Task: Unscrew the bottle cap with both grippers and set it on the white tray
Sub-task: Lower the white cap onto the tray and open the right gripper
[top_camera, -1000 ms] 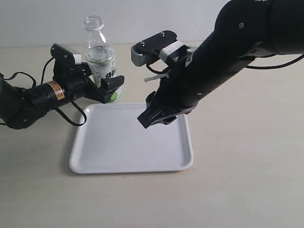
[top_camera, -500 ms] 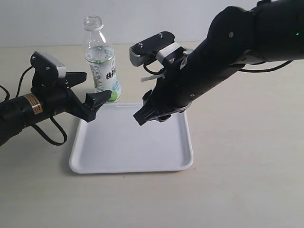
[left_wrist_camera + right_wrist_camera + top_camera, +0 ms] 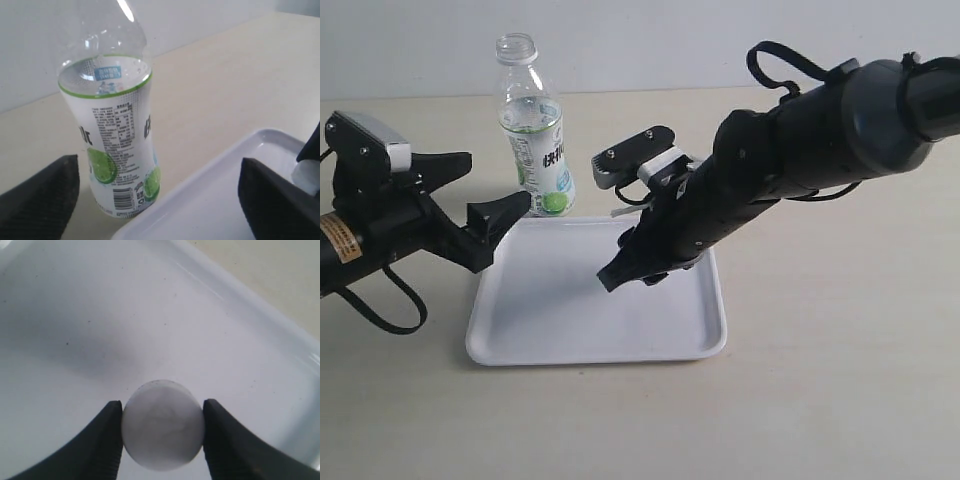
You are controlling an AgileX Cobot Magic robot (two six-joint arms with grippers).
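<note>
over the flat square white plastic tray (image 3: 570, 330), we see the right end effector (image 3: 618, 272) pinching the small round white plastic bottle cap (image 3: 162, 432). we note the left end effector (image 3: 498, 182) spread, holding nothing, near the uncapped clear plastic bottle (image 3: 533, 140), which stands upright on the table (image 3: 820, 350) just beside the tray.

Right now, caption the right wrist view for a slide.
Right gripper pinches the white cap between its jaws over the tray.
</note>
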